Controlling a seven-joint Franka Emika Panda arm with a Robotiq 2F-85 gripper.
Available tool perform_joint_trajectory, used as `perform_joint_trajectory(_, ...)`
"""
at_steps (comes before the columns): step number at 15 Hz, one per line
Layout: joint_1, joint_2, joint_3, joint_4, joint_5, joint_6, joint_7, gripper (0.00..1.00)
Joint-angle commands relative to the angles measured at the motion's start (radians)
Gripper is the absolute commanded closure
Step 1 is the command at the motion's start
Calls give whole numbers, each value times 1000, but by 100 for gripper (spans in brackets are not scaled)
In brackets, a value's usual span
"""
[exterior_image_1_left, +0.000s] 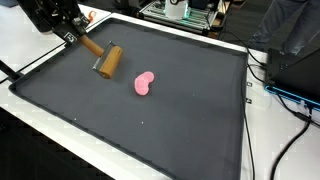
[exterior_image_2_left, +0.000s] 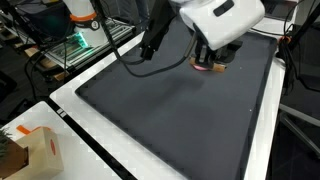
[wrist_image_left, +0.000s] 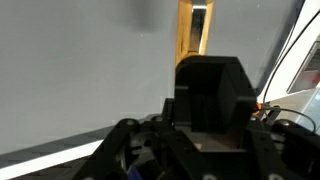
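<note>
The hand roller hangs from the gripper above the far corner of the mat (exterior_image_1_left: 180, 120), its wooden handle slanting up toward the mat's edge and its cylinder head pointing in toward the middle. The end effector (exterior_image_1_left: 70, 36) sits right at the free end of the handle, well above the mat. In the wrist view the roller's head shows beyond the dark housing that fills the lower half of the picture. That housing hides the fingers, and they are too small to read in both exterior views, so I cannot tell how far apart they are, though they do have hold of the handle. A pink piece (exterior_image_1_left: 145, 84) rests on the mat near the roller's head but apart from it. The mat covers most of the white desk (exterior_image_1_left: 30, 50). Black cables (exterior_image_1_left: 285, 150) trail over the desk beside one edge of the mat, and a cardboard box (exterior_image_2_left: 30, 150) stands at a desk corner in an exterior view.
</note>
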Motion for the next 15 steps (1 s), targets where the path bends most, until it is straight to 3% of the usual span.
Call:
perform_joint_trajectory(1,-17,24,2,12,25,9,-27,76)
perform_joint_trajectory(15,-15,60,5,-9,7,89,-19,76)
